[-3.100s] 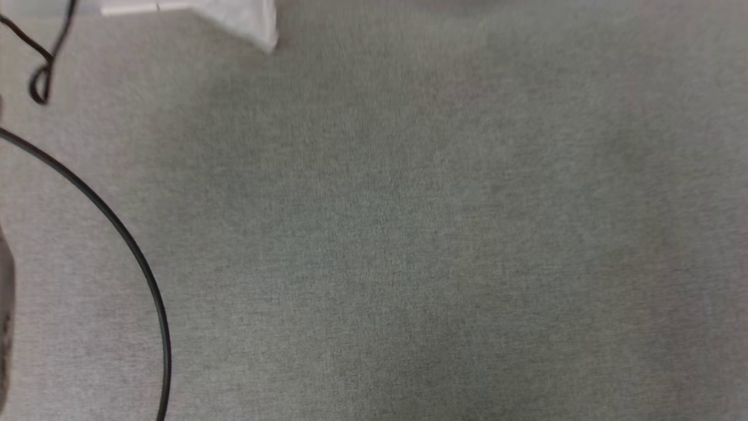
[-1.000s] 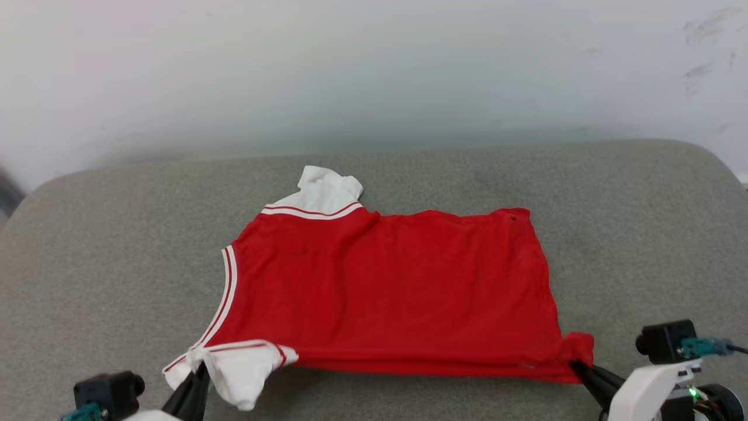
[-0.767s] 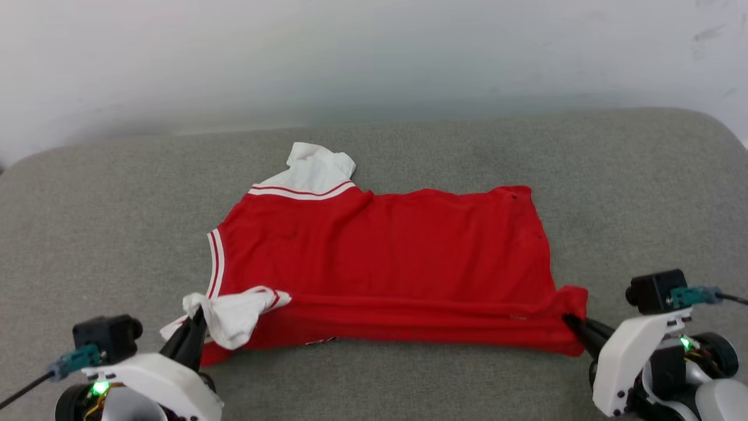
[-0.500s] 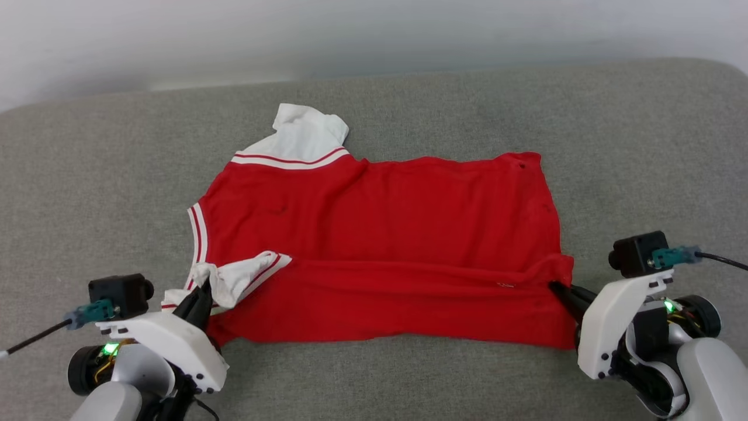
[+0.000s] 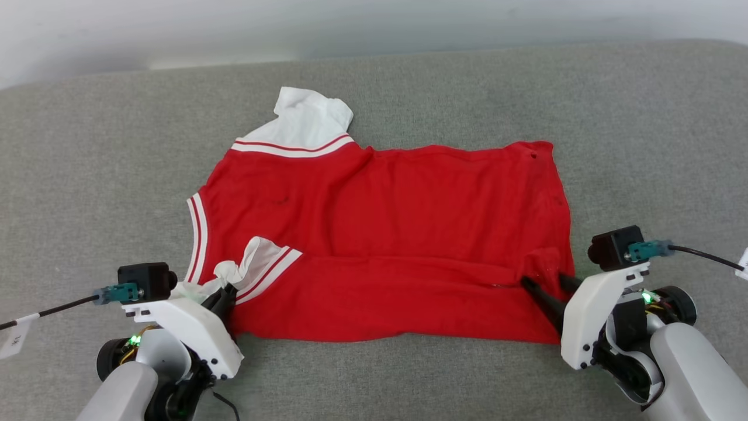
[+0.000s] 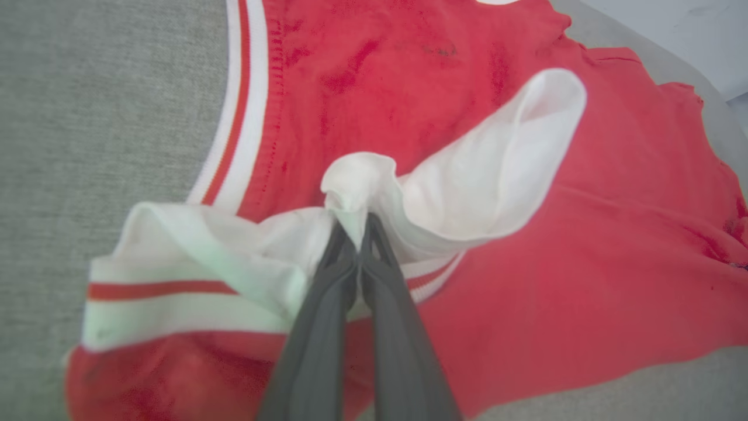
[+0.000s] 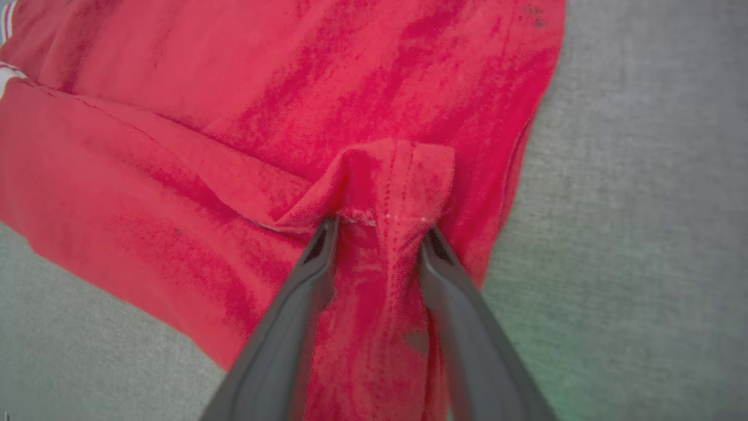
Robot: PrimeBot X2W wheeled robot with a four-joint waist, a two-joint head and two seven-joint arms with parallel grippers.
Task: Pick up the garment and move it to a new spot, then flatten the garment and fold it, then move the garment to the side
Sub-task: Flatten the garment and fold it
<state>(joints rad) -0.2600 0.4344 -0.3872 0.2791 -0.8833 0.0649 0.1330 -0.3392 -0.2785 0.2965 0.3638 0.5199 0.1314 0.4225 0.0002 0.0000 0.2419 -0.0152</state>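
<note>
The garment [image 5: 380,222], a red T-shirt with white sleeves and striped trim, lies spread on the grey cushion [image 5: 87,175], its near strip folded up over the body. My left gripper [image 5: 225,292] is shut on the bunched white sleeve [image 6: 485,169] at the shirt's near left; the left wrist view has the fingers [image 6: 327,304] pinched together in the cloth at the left gripper [image 6: 353,234]. My right gripper [image 5: 540,280] stands open at the near right corner. In the right wrist view a raised red hem corner [image 7: 397,175] lies loose between the spread tips of the right gripper [image 7: 378,231].
The cushion's far edge meets a pale wall [image 5: 175,23]. Bare grey fabric surrounds the shirt on all sides. A thin cable with a paper tag [image 5: 47,310] trails off my left wrist camera, another cable [image 5: 701,254] off the right.
Both grippers carried the shirt's near edge away from me, folding it over the body. The right gripper's fingers have parted. The head camera has tilted down.
</note>
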